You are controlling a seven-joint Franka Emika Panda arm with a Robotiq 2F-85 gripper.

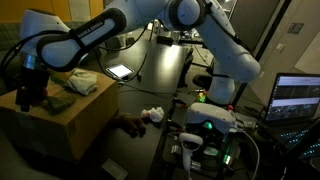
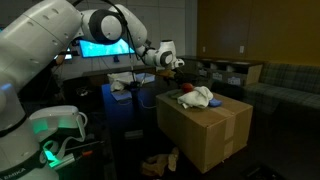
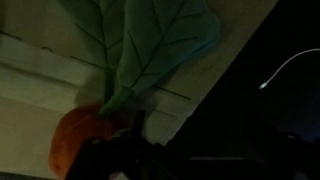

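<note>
**A:** What sat nearest the wrist camera?

**B:** The orange toy (image 3: 75, 140). It lay at the near left of that view, on top of the cardboard box (image 1: 60, 125). Its green leaves (image 3: 150, 45) fanned away toward the far right. The gripper (image 1: 30, 88) hung right over the orange end.

**A:** Were its fingers spread or closed?

**B:** Spread. The gripper didn't have hold of anything.

**A:** How would you have handled that toy well?

**B:** I'd have judged a straight descent best, centred on the plump orange body rather than the floppy leaves. One finger should go down each side, stopping short of pressing into the box top. The toy lay close to the box's edge, so a sideways nudge might have tipped it off. A pale cloth (image 2: 203, 96) lay just beside it, so I'd have kept the fingers out of its folds.

**A:** And farther off?

**B:** A tablet (image 1: 120, 72) lay on the desk beyond the box. In an exterior view a monitor (image 2: 105, 48) glowed at the far left, and a sofa (image 2: 270, 80) stood at the far right.
</note>
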